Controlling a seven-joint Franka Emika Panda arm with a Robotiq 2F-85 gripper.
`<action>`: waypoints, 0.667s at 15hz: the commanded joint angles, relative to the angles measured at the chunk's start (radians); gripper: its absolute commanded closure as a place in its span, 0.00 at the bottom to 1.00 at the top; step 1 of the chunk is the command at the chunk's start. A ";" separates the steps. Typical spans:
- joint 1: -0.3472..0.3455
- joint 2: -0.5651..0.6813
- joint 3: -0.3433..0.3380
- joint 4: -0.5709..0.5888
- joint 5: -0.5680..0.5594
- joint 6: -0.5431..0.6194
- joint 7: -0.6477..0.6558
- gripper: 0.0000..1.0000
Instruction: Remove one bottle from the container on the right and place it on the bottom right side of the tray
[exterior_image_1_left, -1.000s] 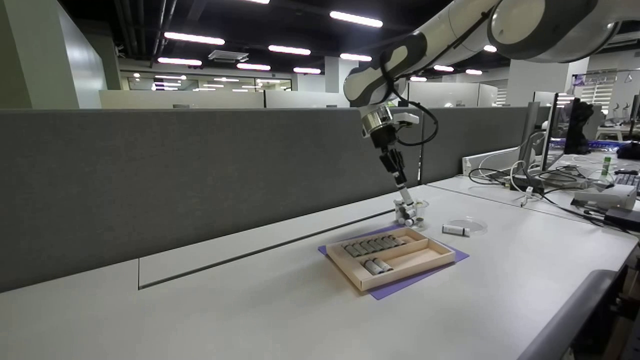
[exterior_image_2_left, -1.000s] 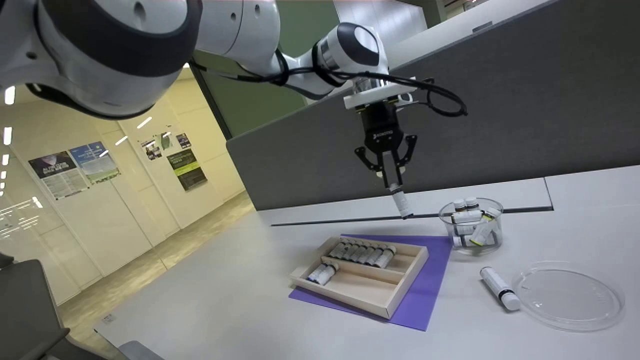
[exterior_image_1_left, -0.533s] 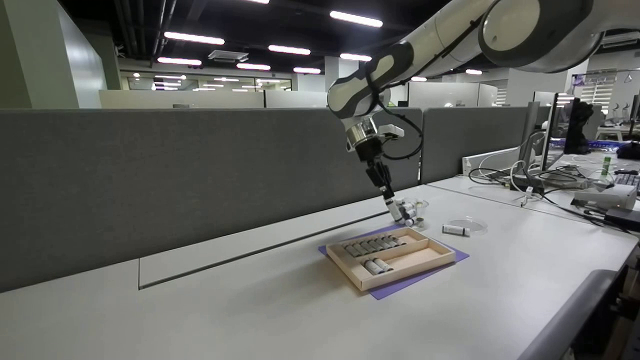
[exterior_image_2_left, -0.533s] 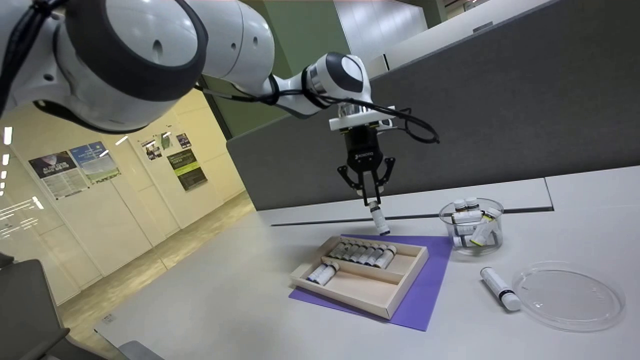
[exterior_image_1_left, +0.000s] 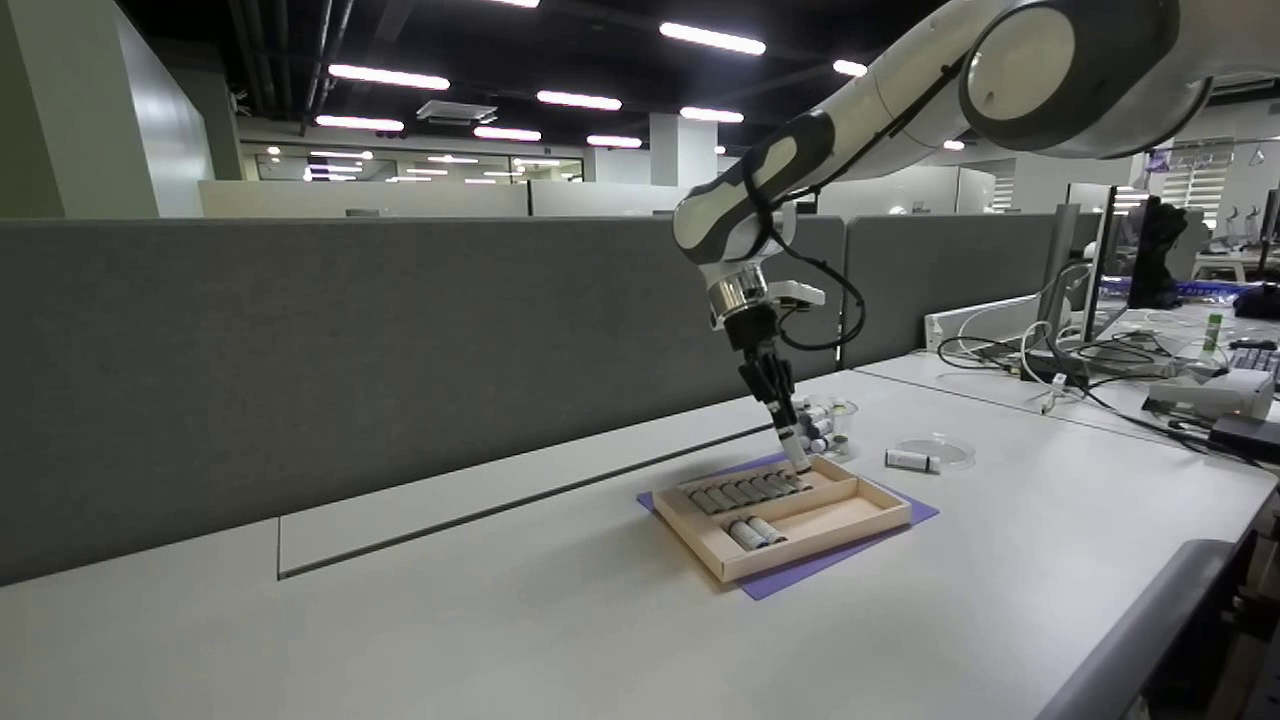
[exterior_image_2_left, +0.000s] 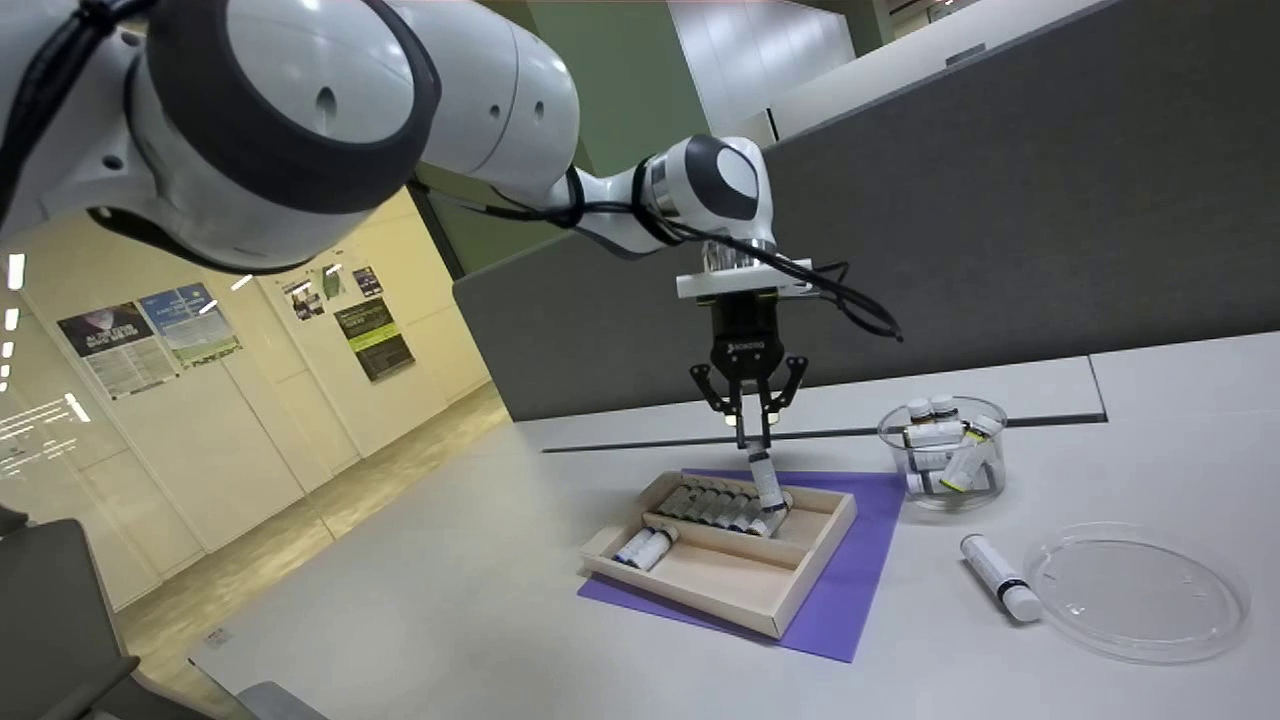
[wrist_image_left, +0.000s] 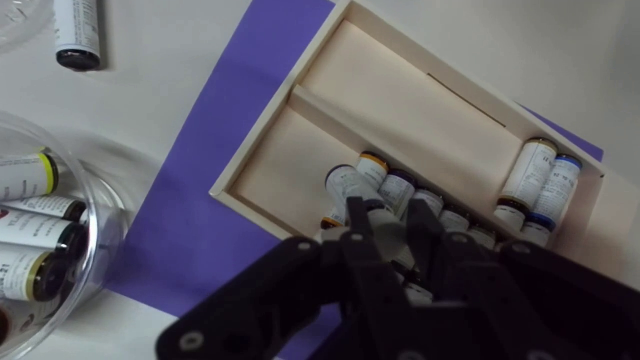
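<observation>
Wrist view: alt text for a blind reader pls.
The jaws grip a white-labelled bottle by its cap over a two-compartment wooden tray with other bottles in both compartments, on a purple sheet. At left, a clear round container holds more bottles. A loose bottle lies at top left.

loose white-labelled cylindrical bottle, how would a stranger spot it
On the white table, find the clear round dish. The bottle lies beside it. Unlike neighbours in the rectangular tan wooden tray, clear cylindrical container and black claw, it rests on the table itself.
</observation>
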 joint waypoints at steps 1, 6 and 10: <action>-0.011 -0.050 0.007 -0.079 0.040 0.038 0.046 0.95; -0.003 -0.122 0.002 -0.166 0.036 0.100 0.046 0.95; 0.002 -0.202 0.008 -0.248 0.036 0.103 0.025 0.95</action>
